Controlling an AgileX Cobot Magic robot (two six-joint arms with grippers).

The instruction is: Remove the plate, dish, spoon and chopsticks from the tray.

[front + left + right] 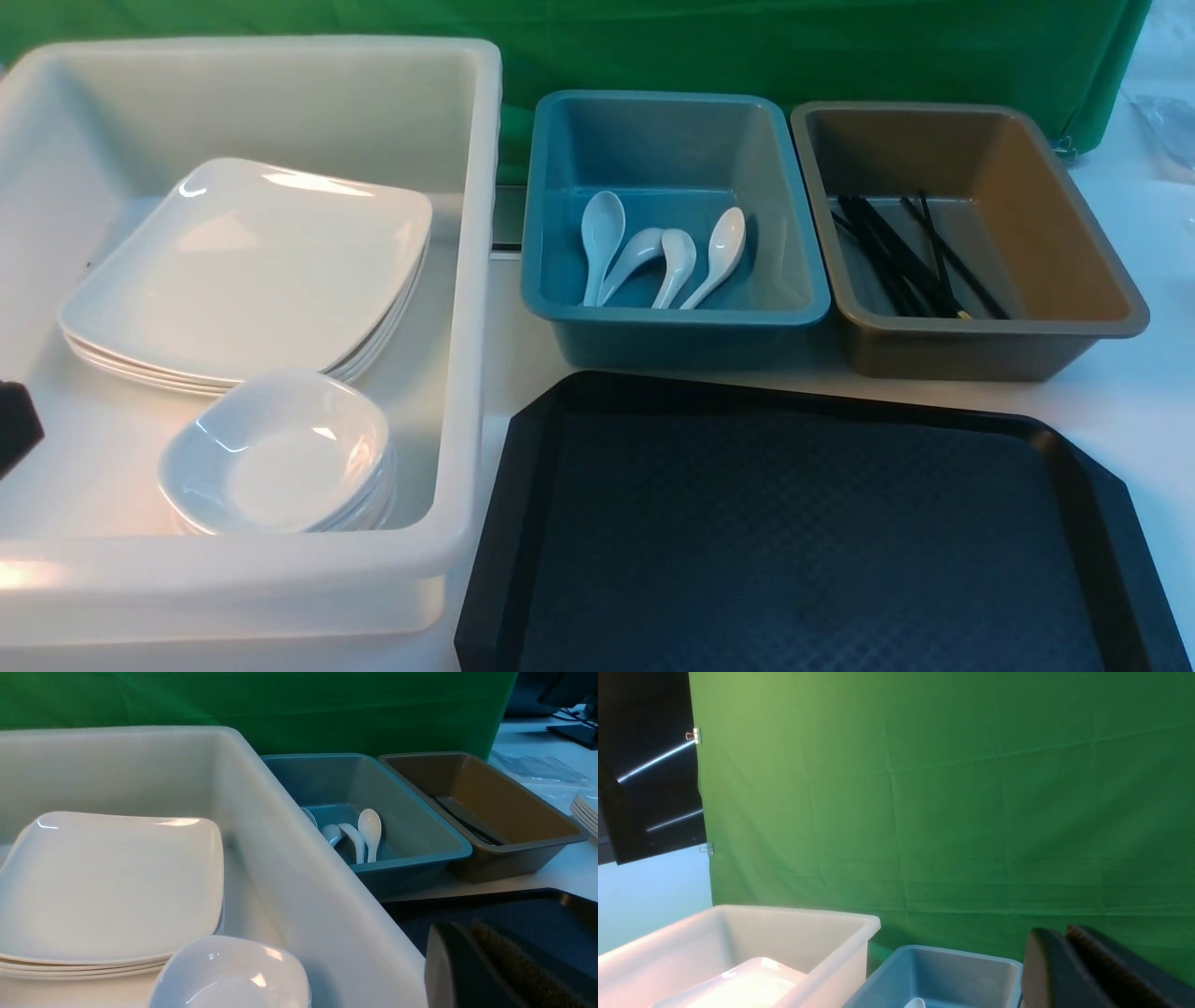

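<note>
The black tray (523, 523) lies at the front right with nothing on it; it also shows in the left wrist view (514, 905). A stack of white square plates (243, 271) and a stack of small white dishes (280, 453) sit in the white tub (467, 280). Several white spoons (653, 252) lie in the blue tub (672, 313). Black chopsticks (896, 257) lie in the brown tub (1074, 233). My left gripper (467, 928) is shut and empty, beside the white tub's near left edge (14, 425). My right gripper (1064, 933) is shut and empty, raised, facing the green backdrop.
The three tubs stand in a row behind and left of the tray. A green cloth (747, 47) hangs at the back. In the left wrist view, another stack of white dishes (586, 812) sits on the white table far right of the brown tub (514, 812).
</note>
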